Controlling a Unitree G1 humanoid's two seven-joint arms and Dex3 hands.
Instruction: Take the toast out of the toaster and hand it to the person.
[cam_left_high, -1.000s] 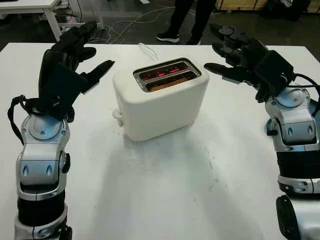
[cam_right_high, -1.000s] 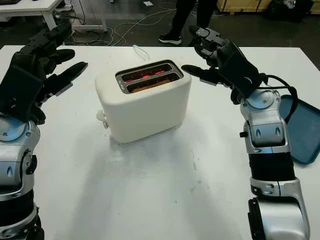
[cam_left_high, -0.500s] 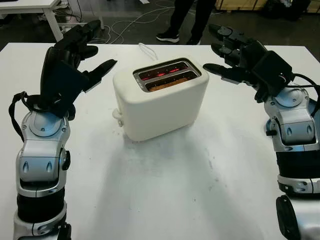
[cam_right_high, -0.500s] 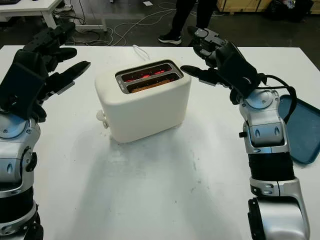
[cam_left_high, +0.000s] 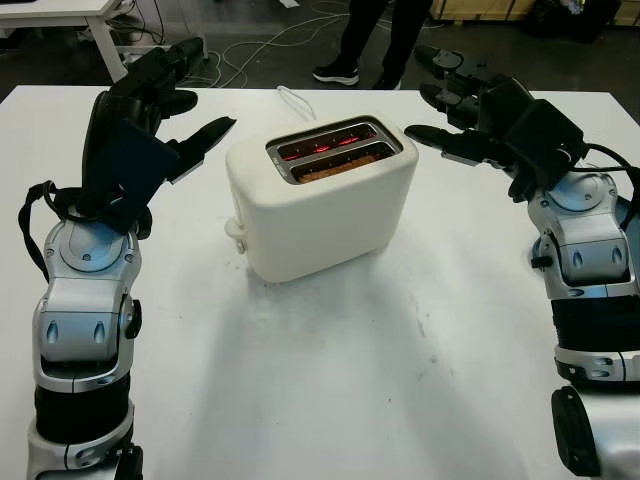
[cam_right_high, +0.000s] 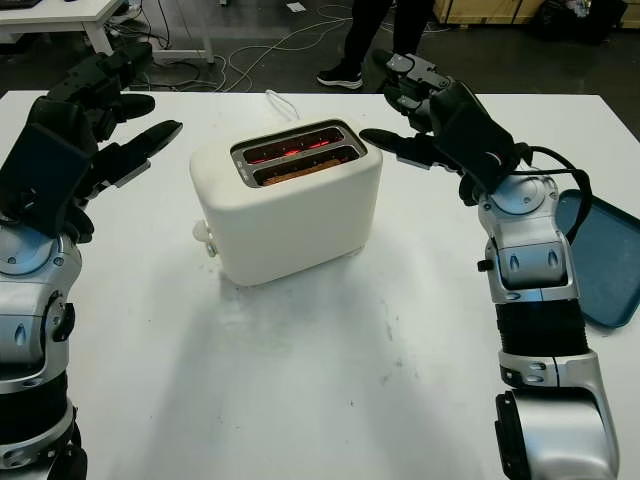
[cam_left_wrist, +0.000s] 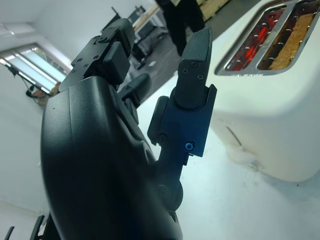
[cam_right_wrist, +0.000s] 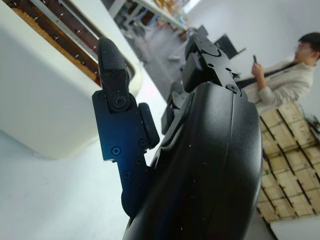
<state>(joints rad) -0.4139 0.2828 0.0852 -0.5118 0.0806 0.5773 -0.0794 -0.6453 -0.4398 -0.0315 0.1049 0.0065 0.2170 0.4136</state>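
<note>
A cream two-slot toaster (cam_left_high: 325, 210) stands mid-table, its far slot glowing red. A slice of brown toast (cam_left_high: 335, 166) sits down in the near slot, its top edge just showing; the left wrist view shows the toast (cam_left_wrist: 292, 42) too. My left hand (cam_left_high: 170, 110) is raised left of the toaster, open, a short gap from its side. My right hand (cam_left_high: 455, 105) hovers open off the toaster's right top corner. A person's legs (cam_left_high: 375, 40) stand on the floor beyond the table's far edge.
A dark blue tray (cam_right_high: 600, 260) lies at the table's right edge beside my right forearm. The toaster's white cord (cam_left_high: 295, 100) trails toward the far edge. The same person (cam_right_wrist: 292, 75) stands in the background of the right wrist view. Open white tabletop (cam_left_high: 330, 380) lies in front of the toaster.
Both hands have barely moved. The toaster and toast have not moved.
</note>
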